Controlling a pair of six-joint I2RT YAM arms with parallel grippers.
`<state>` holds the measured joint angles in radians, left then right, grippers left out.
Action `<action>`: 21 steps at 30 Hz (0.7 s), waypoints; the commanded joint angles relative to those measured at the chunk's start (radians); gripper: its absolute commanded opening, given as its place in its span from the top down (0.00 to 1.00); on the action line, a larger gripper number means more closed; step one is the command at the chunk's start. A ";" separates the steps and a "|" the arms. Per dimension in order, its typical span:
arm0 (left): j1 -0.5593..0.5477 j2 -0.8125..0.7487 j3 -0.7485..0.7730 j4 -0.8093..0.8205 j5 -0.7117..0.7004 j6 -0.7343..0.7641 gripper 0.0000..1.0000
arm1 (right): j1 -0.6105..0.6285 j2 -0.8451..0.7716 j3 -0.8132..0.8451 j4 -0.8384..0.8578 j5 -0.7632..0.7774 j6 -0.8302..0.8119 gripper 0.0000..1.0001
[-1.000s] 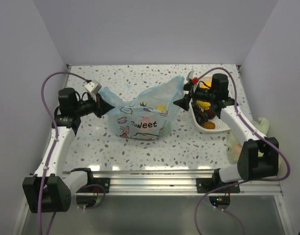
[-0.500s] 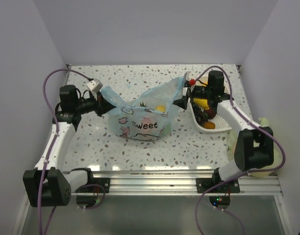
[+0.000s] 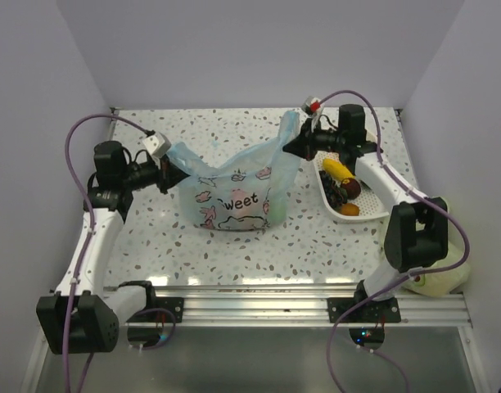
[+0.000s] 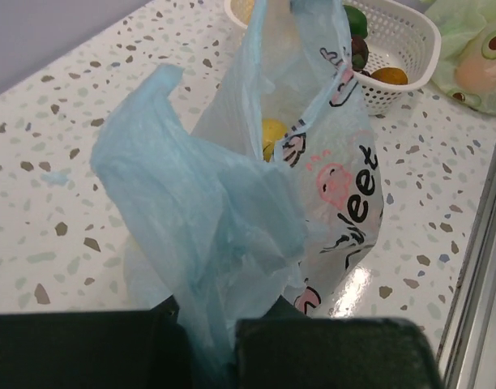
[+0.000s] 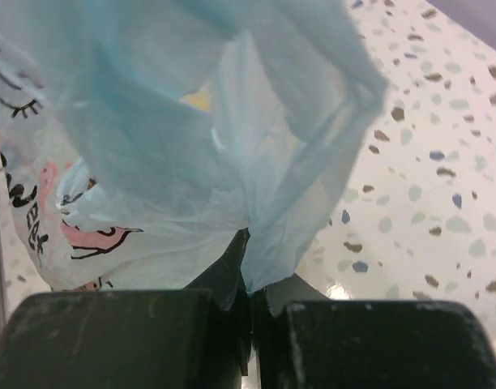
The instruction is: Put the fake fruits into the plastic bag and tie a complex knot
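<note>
Tightly on plastic bag (image 3: 234, 192): all fingers (image 4: 86, 348)

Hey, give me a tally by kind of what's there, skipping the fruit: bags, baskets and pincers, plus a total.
Bags: 2 (blue bag, pale green bag)
Baskets: 1 (white basket)
Pincers: 2 (left pincer, right pincer, each shut on the blue bag)
Total: 5
</note>
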<state>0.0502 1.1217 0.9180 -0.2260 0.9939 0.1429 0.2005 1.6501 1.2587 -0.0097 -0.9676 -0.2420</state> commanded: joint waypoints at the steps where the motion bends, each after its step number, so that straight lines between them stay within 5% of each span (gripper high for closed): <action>1: 0.005 -0.114 -0.011 0.037 0.002 0.168 1.00 | -0.018 0.016 0.117 -0.179 0.234 0.331 1.00; 4: -0.045 -0.143 0.004 -0.036 0.016 0.368 1.00 | -0.013 0.037 0.163 -0.298 0.368 0.458 1.00; 7: -0.217 -0.116 0.045 -0.194 -0.070 0.619 1.00 | 0.020 0.039 0.151 -0.338 0.484 0.543 1.00; 13: -0.461 0.042 0.171 -0.334 -0.263 0.878 1.00 | 0.135 0.069 0.186 -0.461 0.624 0.607 1.00; 21: -0.642 0.239 0.329 -0.430 -0.301 0.899 1.00 | 0.177 0.047 0.163 -0.437 0.647 0.630 1.00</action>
<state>-0.5655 1.3197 1.1622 -0.5793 0.6941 0.9958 0.3843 1.7584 1.4220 -0.4675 -0.3519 0.3626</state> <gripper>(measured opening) 0.019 0.010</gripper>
